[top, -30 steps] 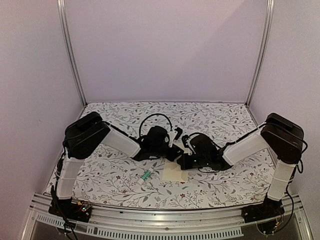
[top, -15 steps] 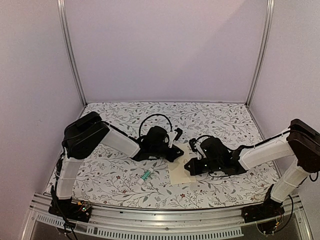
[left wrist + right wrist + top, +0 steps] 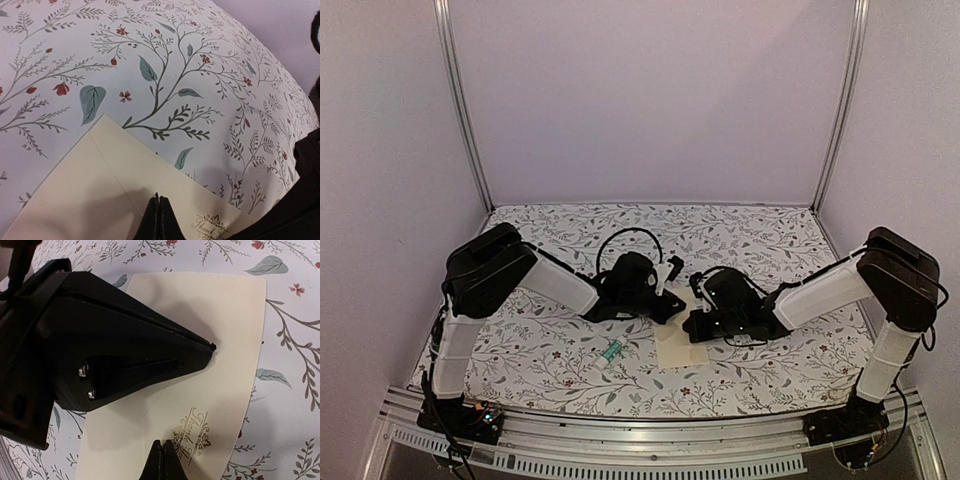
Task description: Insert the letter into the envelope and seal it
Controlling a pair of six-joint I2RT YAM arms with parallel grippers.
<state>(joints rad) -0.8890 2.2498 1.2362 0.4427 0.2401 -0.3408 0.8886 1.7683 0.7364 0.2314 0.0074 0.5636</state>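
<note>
Floral-print table (image 3: 560,370), lilac walls (image 3: 650,100), cream envelope (image 3: 678,350) lying flat, left pincer (image 3: 159,212) and right pincer (image 3: 162,455) both closed, empty, tips over it.

Soft, even light from overhead fills the top view, which is bright but a little hazy in fine detail. In the wrist views, faint grey shadows with blurred edges lie on the plain cream paper envelope (image 3: 90,200) and the white floral-printed tablecloth (image 3: 150,75). The cloth's far edge curves with lens distortion, and whatever lies nearest the lens is soft and grainy.
</note>
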